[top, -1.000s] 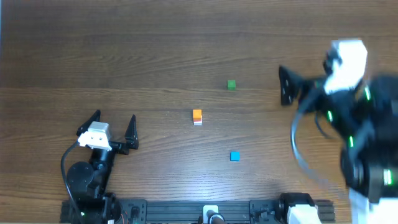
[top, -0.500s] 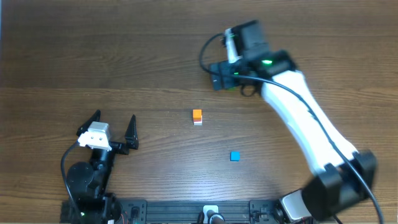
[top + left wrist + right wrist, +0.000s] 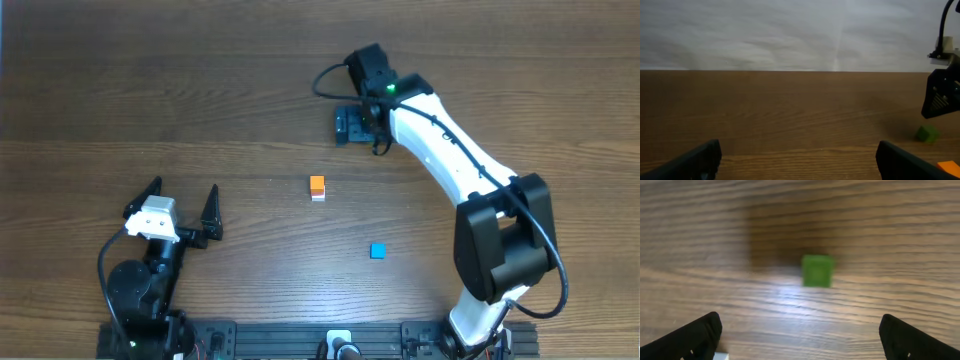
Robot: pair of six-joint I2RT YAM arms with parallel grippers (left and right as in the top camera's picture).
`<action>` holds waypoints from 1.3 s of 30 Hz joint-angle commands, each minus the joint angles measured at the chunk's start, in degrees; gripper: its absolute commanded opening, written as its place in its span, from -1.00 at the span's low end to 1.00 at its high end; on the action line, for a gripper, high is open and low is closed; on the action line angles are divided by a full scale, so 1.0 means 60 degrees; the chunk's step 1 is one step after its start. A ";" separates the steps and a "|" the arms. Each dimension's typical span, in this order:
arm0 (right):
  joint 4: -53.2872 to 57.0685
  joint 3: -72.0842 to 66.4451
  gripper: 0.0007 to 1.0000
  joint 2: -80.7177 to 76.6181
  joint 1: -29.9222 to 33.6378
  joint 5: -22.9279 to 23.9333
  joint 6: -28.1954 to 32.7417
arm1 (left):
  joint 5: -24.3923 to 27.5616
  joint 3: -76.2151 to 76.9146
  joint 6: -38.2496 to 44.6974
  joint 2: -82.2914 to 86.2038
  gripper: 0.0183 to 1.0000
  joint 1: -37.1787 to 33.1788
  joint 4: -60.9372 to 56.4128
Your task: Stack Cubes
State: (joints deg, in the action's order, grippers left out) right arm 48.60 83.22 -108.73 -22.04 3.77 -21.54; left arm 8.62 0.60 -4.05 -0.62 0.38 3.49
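A green cube [image 3: 817, 271] lies on the wooden table just ahead of my open right gripper [image 3: 807, 342], which hangs above it with nothing between its fingers. In the top view the right gripper [image 3: 352, 127] is at the back middle of the table. An orange cube [image 3: 317, 183] sits on top of a white cube [image 3: 318, 196] at the table's centre. A blue cube [image 3: 377, 251] lies alone nearer the front. My left gripper [image 3: 182, 202] stands open and empty at the front left. From the left wrist view the green cube [image 3: 928, 133] lies under the right gripper [image 3: 941, 95].
Bare wooden table [image 3: 200, 90] stretches all around the cubes. The right arm [image 3: 450, 160] runs diagonally from the front right to the back middle. A pale wall [image 3: 790, 35] stands beyond the table's far edge.
The right arm has swung from the far right to the back middle and dropped its gripper over the green cube. The left arm and the cubes have stayed still.
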 commanded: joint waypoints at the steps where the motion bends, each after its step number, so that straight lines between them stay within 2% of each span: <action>1: -0.0022 0.0131 0.99 -0.0353 0.0186 0.0310 -0.0510 | 0.0091 -0.0044 0.0135 0.0076 1.00 -0.0047 0.0007; 12: -0.0106 0.0353 0.98 -0.1545 0.0277 0.0280 -0.0215 | 0.0091 -0.0044 0.0135 0.0076 1.00 -0.0047 0.0011; 39: -0.0572 0.0809 0.98 -0.2062 0.0321 0.0321 0.0171 | 0.0091 -0.0044 0.0135 0.0076 1.00 -0.0047 0.0011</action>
State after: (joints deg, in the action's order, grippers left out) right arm 45.01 86.39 -119.81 -20.43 4.73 -20.78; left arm 8.62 0.60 -4.05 -0.62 0.38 3.49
